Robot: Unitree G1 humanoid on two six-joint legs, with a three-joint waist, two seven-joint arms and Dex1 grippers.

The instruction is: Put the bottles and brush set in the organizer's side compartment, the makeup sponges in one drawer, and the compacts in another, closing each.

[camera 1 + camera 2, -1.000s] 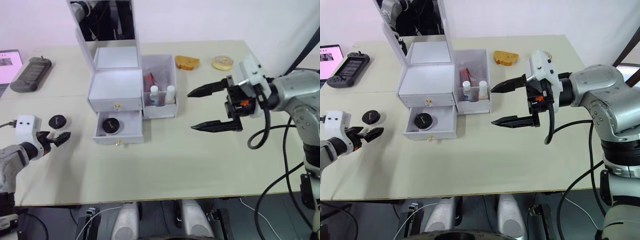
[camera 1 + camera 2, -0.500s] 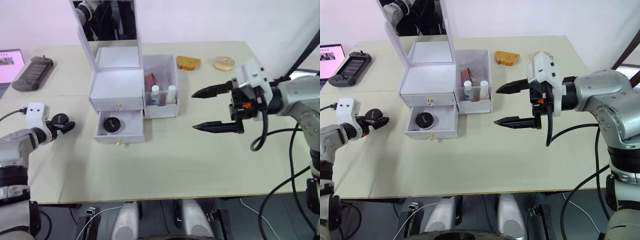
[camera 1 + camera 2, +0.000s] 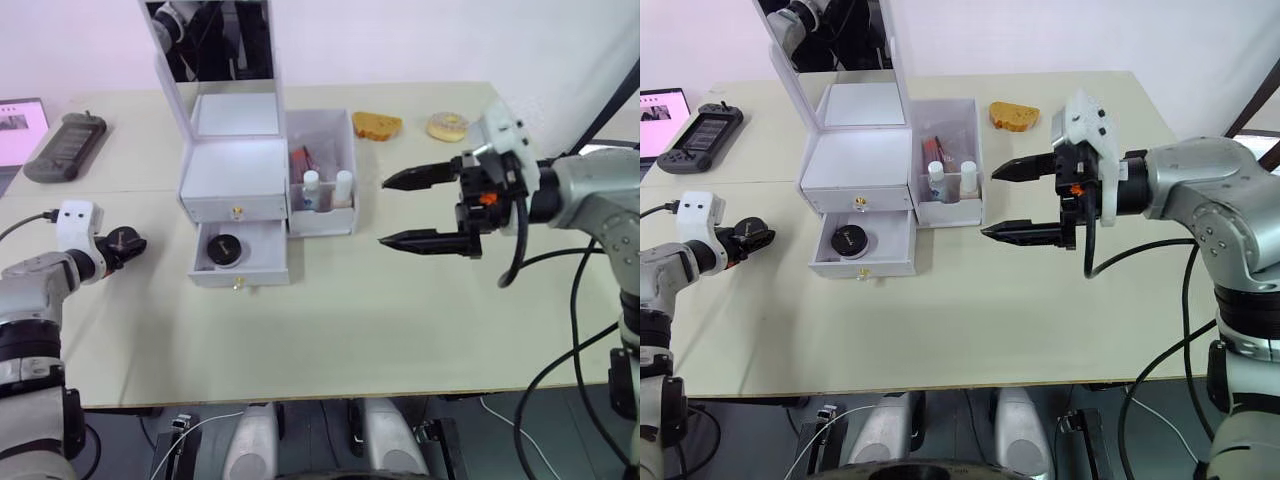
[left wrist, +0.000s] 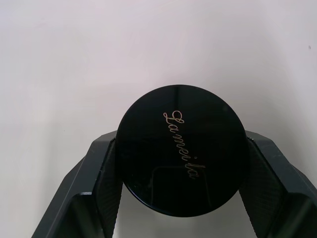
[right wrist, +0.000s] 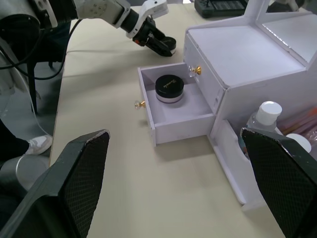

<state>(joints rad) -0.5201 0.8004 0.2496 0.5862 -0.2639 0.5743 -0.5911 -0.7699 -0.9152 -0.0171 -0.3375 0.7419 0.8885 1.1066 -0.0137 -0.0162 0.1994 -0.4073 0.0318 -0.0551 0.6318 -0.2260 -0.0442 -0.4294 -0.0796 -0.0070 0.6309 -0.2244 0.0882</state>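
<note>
My left gripper is shut on a black compact with gold script, near the table's left edge and left of the white organizer. The compact is still on the table. The organizer's lower drawer is pulled out and holds another black compact. Two white-capped bottles and the reddish brush set stand in the side compartment. Two makeup sponges, one orange and one ring-shaped, lie at the back right. My right gripper hangs open, right of the organizer.
The organizer's mirrored lid stands up at the back. A dark handheld device and a screen lie at the far left. The upper drawer with its gold knob is shut.
My left gripper has moved to the black compact on the table and shut on it. The right gripper has shifted slightly left toward the organizer, still open.
</note>
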